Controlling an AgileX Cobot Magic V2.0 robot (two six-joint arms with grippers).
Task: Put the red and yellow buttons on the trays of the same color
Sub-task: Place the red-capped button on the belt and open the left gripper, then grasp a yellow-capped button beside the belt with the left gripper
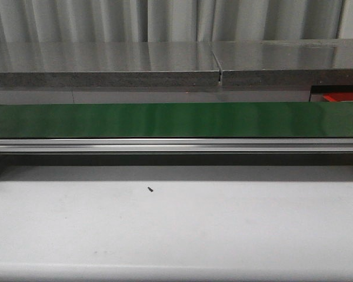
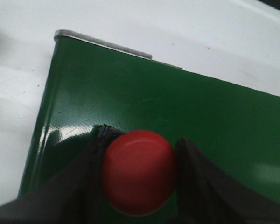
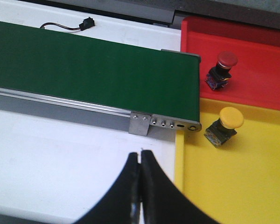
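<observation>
Button set-down under way: left gripper has its jaws closed on a red button over the green belt.
Right gripper hangs over the white counter near the belt end, jaws pressed together and holding nothing. Red tray already has a red-capped button in it; yellow tray has a yellow-capped button in it. Next move likely calls for opening the left jaws to leave the held red button on the belt; front view shows neither arm.
</observation>
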